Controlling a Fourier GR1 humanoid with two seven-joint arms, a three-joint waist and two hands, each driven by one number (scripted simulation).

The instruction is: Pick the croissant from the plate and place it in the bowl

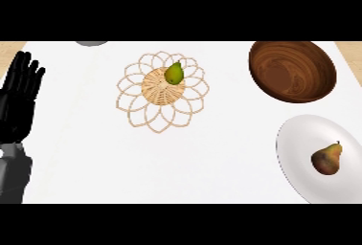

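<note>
White countertop carries everything. No croissant shows; on the white plate at the right edge lies a brownish pear. Beyond it, at the far right corner, stands the wooden bowl. A green pear lies on the woven trivet. My left hand rests at the left edge, fingers straight.

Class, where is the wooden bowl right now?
In the head view, the wooden bowl sits at the counter's far right, just beyond the white plate holding a pear.
</note>
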